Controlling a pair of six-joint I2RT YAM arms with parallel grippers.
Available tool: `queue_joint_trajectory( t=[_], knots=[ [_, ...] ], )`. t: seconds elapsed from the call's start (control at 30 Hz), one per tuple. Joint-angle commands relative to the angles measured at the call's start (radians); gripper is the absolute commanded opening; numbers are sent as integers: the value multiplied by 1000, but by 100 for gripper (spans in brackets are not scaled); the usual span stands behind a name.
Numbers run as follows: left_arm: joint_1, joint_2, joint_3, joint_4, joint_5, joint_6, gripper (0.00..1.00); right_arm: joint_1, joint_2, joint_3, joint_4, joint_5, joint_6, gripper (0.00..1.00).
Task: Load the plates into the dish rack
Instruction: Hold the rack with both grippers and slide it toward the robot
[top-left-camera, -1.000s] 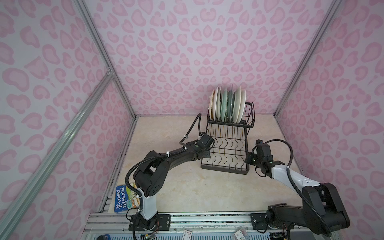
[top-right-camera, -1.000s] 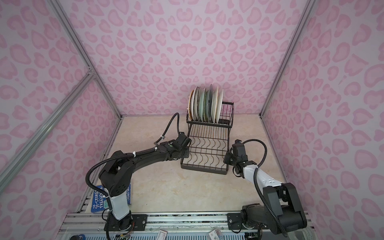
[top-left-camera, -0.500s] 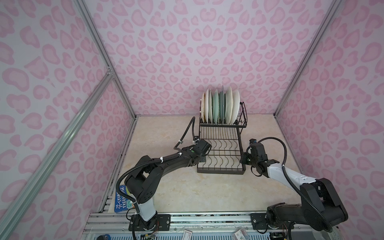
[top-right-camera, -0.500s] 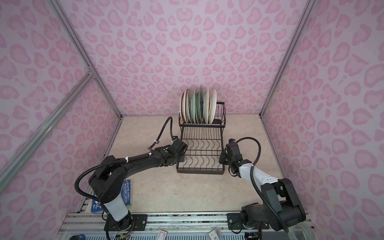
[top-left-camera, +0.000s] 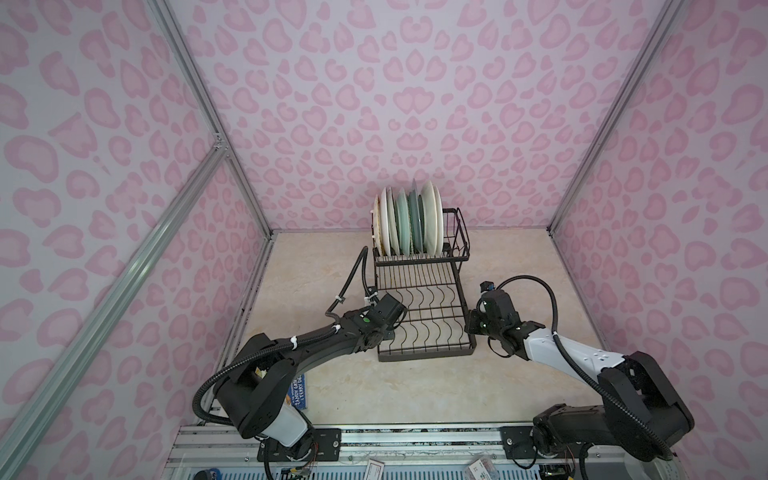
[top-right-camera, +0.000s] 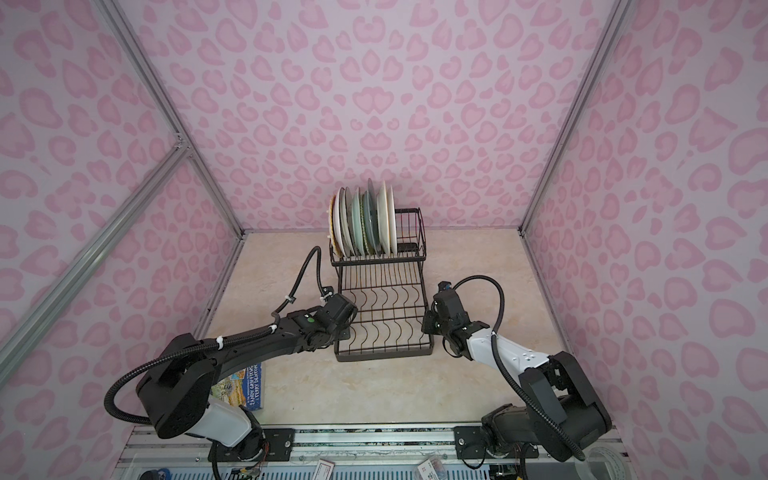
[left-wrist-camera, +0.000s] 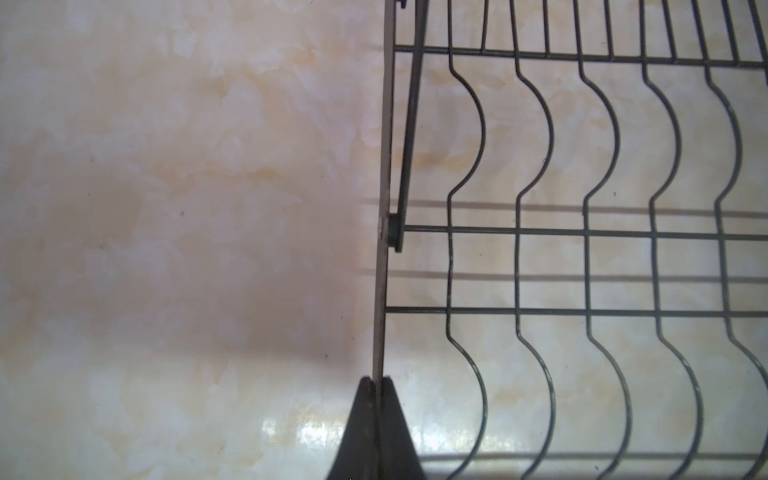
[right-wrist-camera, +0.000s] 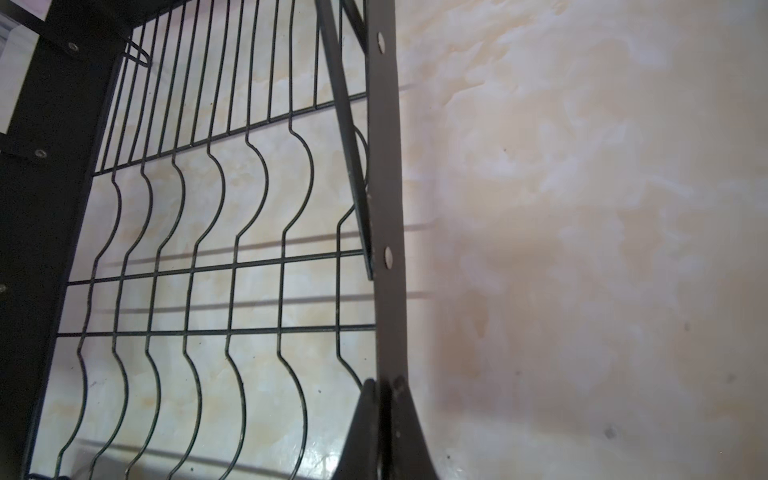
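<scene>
Left gripper (left-wrist-camera: 376, 384) and right gripper (right-wrist-camera: 384, 384) are clamped shut on opposite side rails of the dish rack (top-left-camera: 422, 307), whose raised far tier holds the plates (top-left-camera: 409, 224) upright, so an uneven tug could skew it, tip plates, or slip a thin rail.

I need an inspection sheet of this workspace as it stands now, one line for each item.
Surface: beige marble-look table, no spills seen.
Job's things: plates upright in the raised tier of the dish rack; lower tier holds none.
Clutter: blue book at the front left edge, partly hidden.
Grippers: left gripper and right gripper each shut on a side rail of the dish rack.
Cables: black hoses arch above both wrists; no snag seen.
Surroundings: pink spotted walls.
</scene>
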Motion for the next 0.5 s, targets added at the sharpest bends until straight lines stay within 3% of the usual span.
queue_joint_trajectory(
  t=[0.0, 0.47],
  knots=[
    [1, -40, -21, 10, -65, -55, 3, 21, -16, -1, 44, -13, 63, 0],
    [0, -12, -13, 20, -78, -29, 3, 53, -102, -62, 37, 34, 111, 0]
  ],
)
